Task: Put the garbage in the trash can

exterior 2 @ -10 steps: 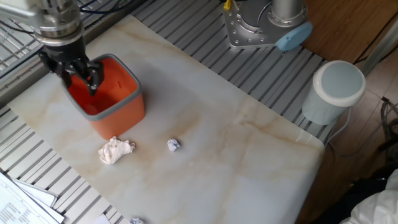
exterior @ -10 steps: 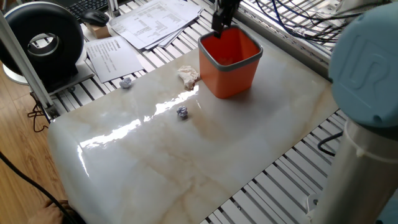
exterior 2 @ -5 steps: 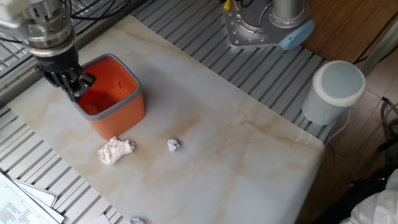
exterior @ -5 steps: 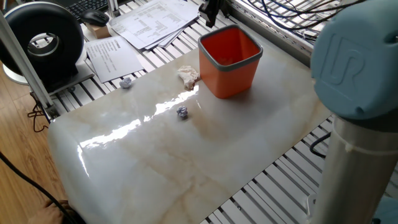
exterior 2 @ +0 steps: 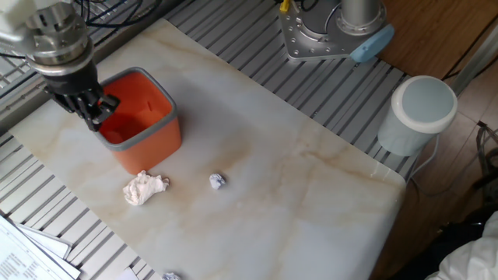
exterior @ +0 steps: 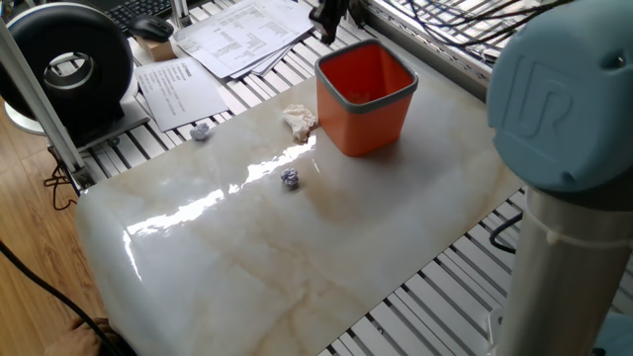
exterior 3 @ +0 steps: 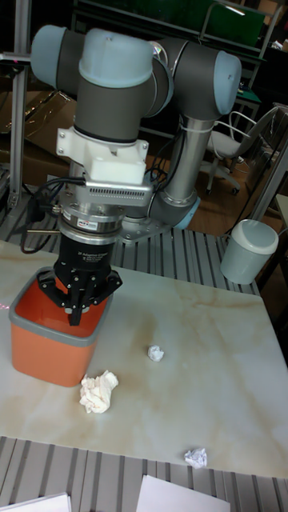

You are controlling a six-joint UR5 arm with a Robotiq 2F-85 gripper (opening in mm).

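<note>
The orange trash can [exterior: 371, 124] [exterior 2: 152, 144] [exterior 3: 48, 356] stands at the far side of the marble tabletop. A cream tissue wad [exterior: 301, 120] [exterior 2: 143, 187] [exterior 3: 98, 392] lies right beside it. One small bluish paper ball [exterior: 290, 178] [exterior 2: 217, 180] [exterior 3: 156, 353] sits mid-table, another [exterior: 202, 131] [exterior 2: 170, 275] [exterior 3: 195, 457] near the table's edge by the papers. My gripper [exterior: 329, 20] [exterior 2: 95, 113] [exterior 3: 78, 312] hangs over the can's outer rim. Its fingers come together to a point, with nothing between them.
Printed paper sheets [exterior: 242, 35] and a black round device [exterior: 69, 64] lie beyond the tabletop's edge. A white-grey cylinder [exterior 2: 420, 113] [exterior 3: 250, 250] stands off the table near the arm's base [exterior 2: 334, 31]. Slatted metal framing surrounds the marble slab.
My gripper has moved from above the can's inside out to its rim, mostly in the first half second. The scraps and can have not moved.
</note>
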